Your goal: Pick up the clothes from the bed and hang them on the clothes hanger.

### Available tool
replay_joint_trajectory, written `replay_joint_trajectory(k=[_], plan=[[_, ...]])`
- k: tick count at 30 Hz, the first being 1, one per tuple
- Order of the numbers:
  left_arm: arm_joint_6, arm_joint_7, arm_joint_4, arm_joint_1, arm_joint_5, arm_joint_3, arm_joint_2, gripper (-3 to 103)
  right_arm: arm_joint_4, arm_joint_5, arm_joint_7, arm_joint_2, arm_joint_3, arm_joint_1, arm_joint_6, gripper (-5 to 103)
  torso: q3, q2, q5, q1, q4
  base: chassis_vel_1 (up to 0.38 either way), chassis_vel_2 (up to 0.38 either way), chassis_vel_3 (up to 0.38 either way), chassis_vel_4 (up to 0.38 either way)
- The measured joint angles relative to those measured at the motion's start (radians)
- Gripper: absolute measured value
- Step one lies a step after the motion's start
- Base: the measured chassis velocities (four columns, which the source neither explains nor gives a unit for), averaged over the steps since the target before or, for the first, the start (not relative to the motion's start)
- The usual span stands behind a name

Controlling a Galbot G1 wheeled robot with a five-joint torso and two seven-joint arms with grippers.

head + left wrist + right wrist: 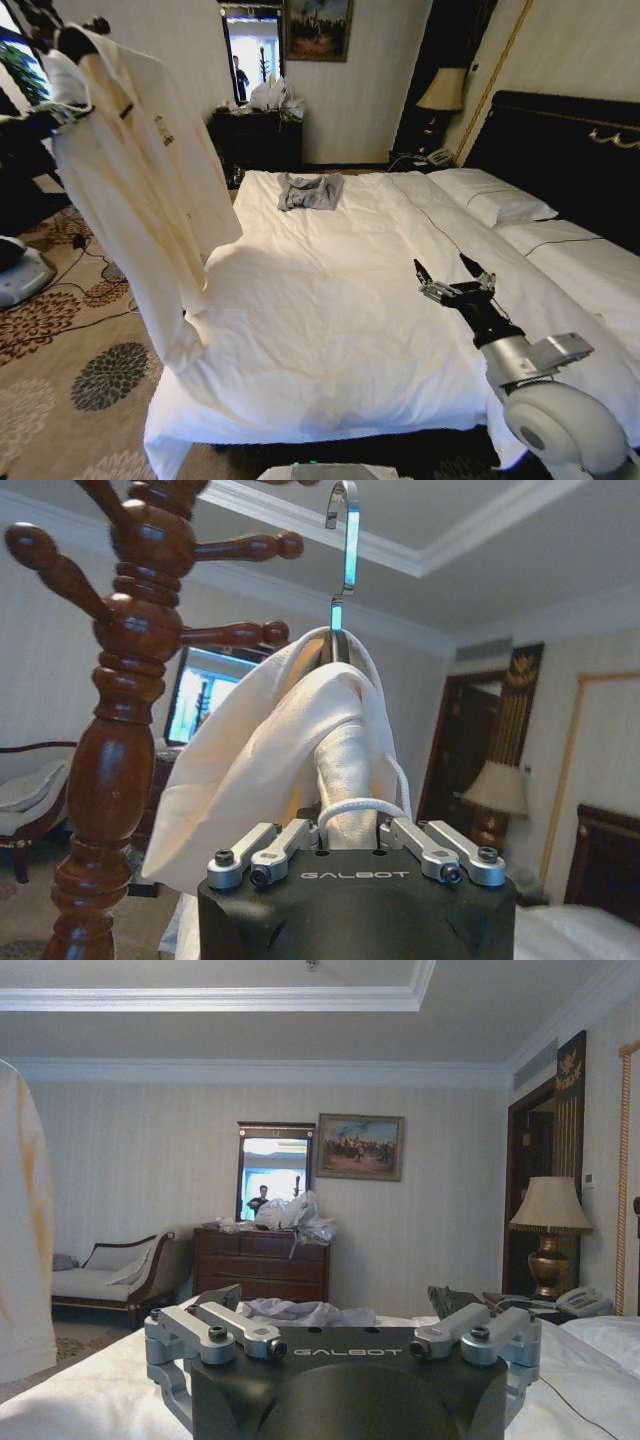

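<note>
The cream long-sleeved clothes (130, 180) hang in the air off the bed's (330, 330) left side, their hem trailing near the mattress corner. In the left wrist view my left gripper (348, 810) is shut on the bunched neck of the clothes (290, 740), its fingertips buried in fabric. The clothes hanger's silver hook (347, 540) rises from the collar, close beside the pegs of the coat stand (125, 680). My right gripper (441, 265) is open over the bed's right half, holding nothing, and appears again as my right gripper (338, 1305).
A small grey-blue garment (310, 190) lies at the bed's far end. Beyond stand a dark dresser (255, 135) with a mirror, and a lamp (442, 90) on a bedside table. Patterned carpet (70, 380) with a cable runs along the left.
</note>
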Motion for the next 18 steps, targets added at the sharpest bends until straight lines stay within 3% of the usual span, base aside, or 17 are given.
replay_joint_trajectory(k=[6,9,12,15,18], plan=[[-0.012,0.048,0.025,0.006,0.050,0.040,0.000,20,0.000,0.002,0.000,0.004,0.011,-0.011,0.000,100,0.000,0.000,0.0009,0.000,-0.0003,0.000,0.000,0.000,0.000],[-0.015,0.048,0.024,-0.017,0.088,0.080,-0.059,20,0.000,0.007,0.000,0.003,0.025,-0.019,0.000,100,0.000,0.000,0.0002,0.000,-0.0001,0.000,0.000,0.000,0.000],[-0.022,0.043,0.003,-0.060,0.165,0.134,-0.186,20,-0.001,0.011,0.000,-0.003,0.040,-0.030,-0.003,100,0.000,0.000,-0.0004,0.000,0.0003,0.000,0.000,0.000,0.000],[-0.037,0.049,-0.010,-0.075,0.187,0.152,-0.239,20,-0.001,0.013,0.001,-0.004,0.043,-0.031,-0.006,100,0.000,0.000,0.0000,0.000,0.0001,0.000,0.000,0.000,0.000],[-0.063,0.068,-0.030,-0.167,0.240,0.262,-0.372,20,-0.001,0.017,0.001,0.005,0.045,-0.035,-0.014,100,0.000,0.000,0.0009,0.000,0.0006,0.000,0.000,0.000,0.000]])
